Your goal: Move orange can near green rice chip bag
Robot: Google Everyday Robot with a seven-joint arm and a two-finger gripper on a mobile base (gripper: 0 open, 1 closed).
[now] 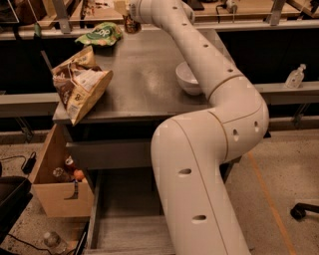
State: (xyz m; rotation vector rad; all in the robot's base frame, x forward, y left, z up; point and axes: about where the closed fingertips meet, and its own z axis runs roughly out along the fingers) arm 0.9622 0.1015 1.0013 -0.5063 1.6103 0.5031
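The orange can [131, 25], brownish with dark markings, is at the far edge of the grey table [144, 84], just right of the green rice chip bag [99, 35]. The bag lies wrinkled at the table's far left corner. My gripper [127, 14] is at the end of the long white arm [199, 55], right over the can's top and shut on it. Only the can's lower part shows below the gripper. The can is held in the air close beside the bag.
A large brown and tan chip bag [79, 87] lies at the table's left front edge. A white bowl [187, 78] sits mid-right, partly behind the arm. A cardboard box [55, 184] with bottles stands on the floor at left. A shelf runs behind the table.
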